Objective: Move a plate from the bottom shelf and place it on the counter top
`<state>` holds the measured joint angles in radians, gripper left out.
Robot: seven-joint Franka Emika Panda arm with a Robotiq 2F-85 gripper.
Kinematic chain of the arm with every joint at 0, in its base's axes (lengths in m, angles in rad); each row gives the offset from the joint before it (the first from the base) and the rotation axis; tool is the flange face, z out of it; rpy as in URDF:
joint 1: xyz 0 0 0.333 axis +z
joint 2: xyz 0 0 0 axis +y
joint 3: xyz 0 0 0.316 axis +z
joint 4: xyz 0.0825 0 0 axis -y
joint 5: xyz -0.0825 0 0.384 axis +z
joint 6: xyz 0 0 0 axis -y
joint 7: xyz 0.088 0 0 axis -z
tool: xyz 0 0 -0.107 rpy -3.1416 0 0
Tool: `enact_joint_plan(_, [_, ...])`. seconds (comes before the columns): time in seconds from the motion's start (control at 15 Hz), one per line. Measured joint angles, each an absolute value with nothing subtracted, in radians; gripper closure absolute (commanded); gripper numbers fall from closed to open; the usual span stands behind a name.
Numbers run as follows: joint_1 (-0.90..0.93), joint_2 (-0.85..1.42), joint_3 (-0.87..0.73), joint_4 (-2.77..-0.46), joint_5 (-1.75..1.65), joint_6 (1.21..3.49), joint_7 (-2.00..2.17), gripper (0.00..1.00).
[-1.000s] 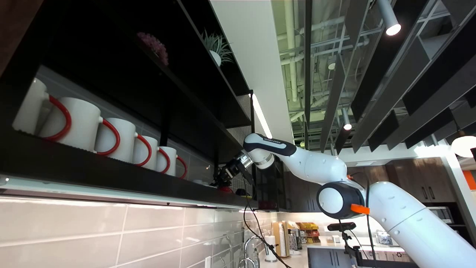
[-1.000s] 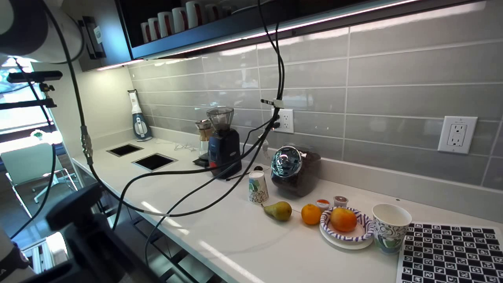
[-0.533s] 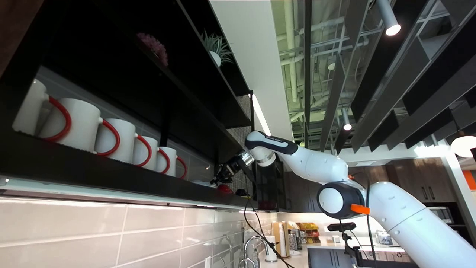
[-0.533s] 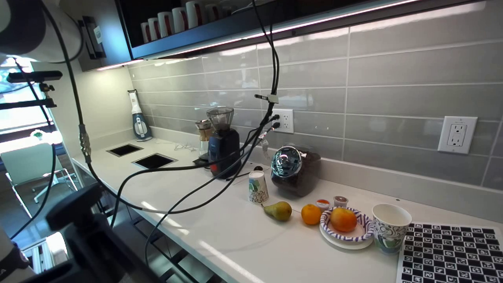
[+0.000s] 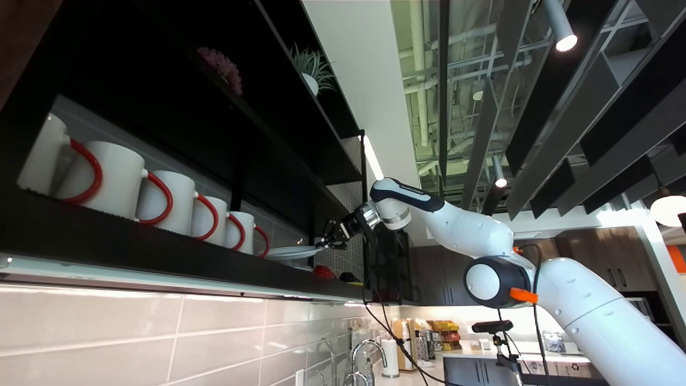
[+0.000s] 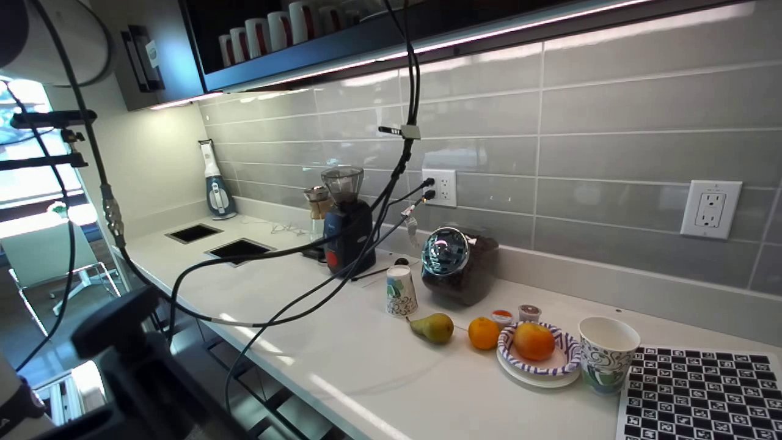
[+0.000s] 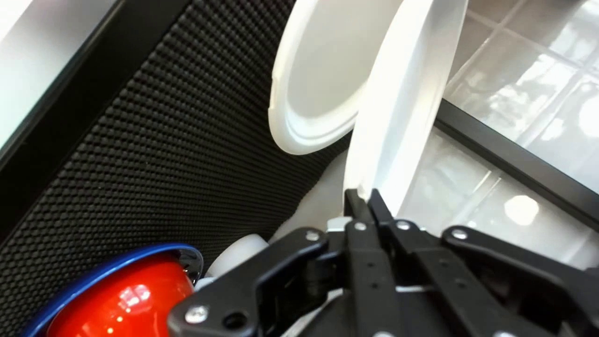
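White, thin, shallow, round: a plate (image 7: 402, 103), pinched at its rim and seen nearly edge-on in the wrist view. Hangs above the bottom shelf (image 5: 214, 262), a long, open black board, pebble-textured on top.

The worktop (image 6: 385, 382) leaves room before the pear (image 6: 435, 329); cables (image 6: 403, 160) loop, seemingly above it; red-handled mugs (image 5: 181, 202) crowd the bottom shelf (image 5: 177, 256).

Bottom shelf (image 5: 161, 249) from below, counter (image 6: 379, 370) from above, plate (image 7: 402, 107) close-up
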<state>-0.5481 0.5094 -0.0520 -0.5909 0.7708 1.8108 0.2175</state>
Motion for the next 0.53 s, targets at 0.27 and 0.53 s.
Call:
enact_joint_plan(0.27, [-0.602,0.488,-0.031,-0.591,0.844,1.754,0.238,0.99])
enact_joint_plan(0.53, [-0.644,0.462,-0.024,-0.591,0.867,1.648,0.239,0.99])
